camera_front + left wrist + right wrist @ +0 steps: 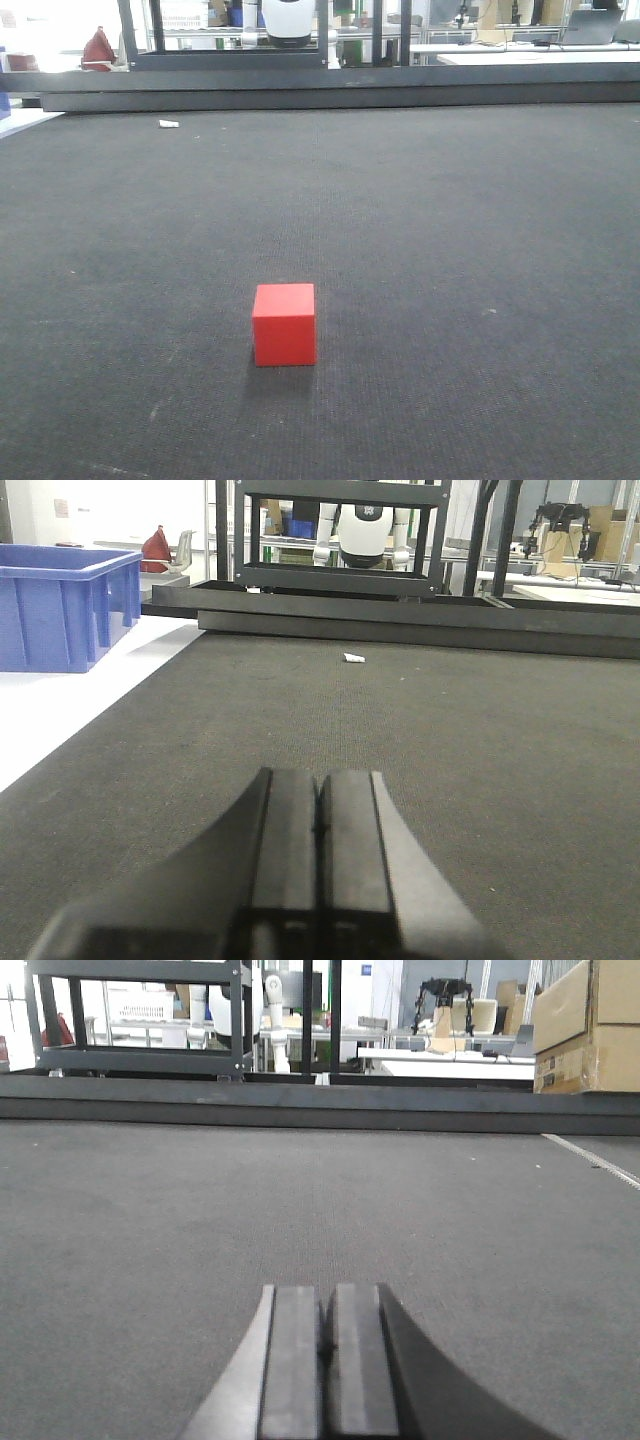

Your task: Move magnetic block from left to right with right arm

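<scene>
The red block (284,324) sits flat on the dark counter (480,200), one face turned to the front camera, its sides looking equal. The left claw (319,790) and right claw (328,1300) are both pressed together. A small white scrap (169,124), maybe paper, lies far behind.

Red block (284,325) on black mat (470,230)
</scene>
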You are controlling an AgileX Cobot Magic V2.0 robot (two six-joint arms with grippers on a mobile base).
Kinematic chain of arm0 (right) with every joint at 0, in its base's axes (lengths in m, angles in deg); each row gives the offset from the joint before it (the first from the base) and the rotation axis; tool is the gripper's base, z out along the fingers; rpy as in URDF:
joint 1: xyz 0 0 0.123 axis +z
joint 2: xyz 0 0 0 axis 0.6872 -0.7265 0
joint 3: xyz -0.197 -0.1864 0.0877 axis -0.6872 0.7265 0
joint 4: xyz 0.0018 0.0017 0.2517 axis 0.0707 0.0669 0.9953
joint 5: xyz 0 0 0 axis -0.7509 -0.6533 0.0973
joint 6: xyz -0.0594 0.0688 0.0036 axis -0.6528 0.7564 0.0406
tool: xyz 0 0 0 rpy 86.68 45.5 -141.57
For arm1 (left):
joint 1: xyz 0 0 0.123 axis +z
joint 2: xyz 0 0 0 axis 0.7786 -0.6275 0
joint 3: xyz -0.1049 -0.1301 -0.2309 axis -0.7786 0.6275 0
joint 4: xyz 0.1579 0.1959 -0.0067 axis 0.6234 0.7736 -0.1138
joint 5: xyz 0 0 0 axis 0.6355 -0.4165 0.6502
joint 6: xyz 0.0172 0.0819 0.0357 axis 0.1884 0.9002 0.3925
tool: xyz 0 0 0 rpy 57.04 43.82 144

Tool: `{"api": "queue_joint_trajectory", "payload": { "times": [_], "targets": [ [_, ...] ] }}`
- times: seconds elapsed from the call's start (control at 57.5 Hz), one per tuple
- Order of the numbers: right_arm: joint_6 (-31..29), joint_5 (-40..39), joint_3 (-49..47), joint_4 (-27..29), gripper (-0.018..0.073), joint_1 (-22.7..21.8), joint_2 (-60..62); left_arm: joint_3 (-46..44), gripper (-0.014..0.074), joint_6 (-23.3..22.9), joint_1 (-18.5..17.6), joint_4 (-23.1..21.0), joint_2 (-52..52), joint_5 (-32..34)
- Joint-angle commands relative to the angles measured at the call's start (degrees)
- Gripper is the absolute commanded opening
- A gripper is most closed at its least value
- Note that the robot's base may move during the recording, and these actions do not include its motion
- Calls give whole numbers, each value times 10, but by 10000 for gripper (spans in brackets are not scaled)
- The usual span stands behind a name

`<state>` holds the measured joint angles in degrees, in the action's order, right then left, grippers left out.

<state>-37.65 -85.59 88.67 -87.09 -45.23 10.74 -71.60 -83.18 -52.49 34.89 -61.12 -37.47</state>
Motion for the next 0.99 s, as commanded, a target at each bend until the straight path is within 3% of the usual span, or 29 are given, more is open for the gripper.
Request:
{"api": "queue_joint_trajectory", "payload": {
  "times": [0.0,0.296,0.4,0.539,0.748,0.974],
  "targets": [
    [-2,3,-61,0,29,-2,10,4,-126,0,1,-3,6,50],
    [-2,273,-227,1,29,-2,-134,4,-126,0,1,-3,6,50],
    [-2,319,-256,7,29,-2,-210,4,-126,0,1,-3,6,50],
    [9,322,-280,35,29,-1,-291,4,-126,0,1,-3,6,50],
    [133,347,-318,37,29,16,-396,4,-126,0,1,-3,6,50],
    [251,364,-352,-18,45,132,-488,4,-126,0,1,-3,6,50]
  ]
}}
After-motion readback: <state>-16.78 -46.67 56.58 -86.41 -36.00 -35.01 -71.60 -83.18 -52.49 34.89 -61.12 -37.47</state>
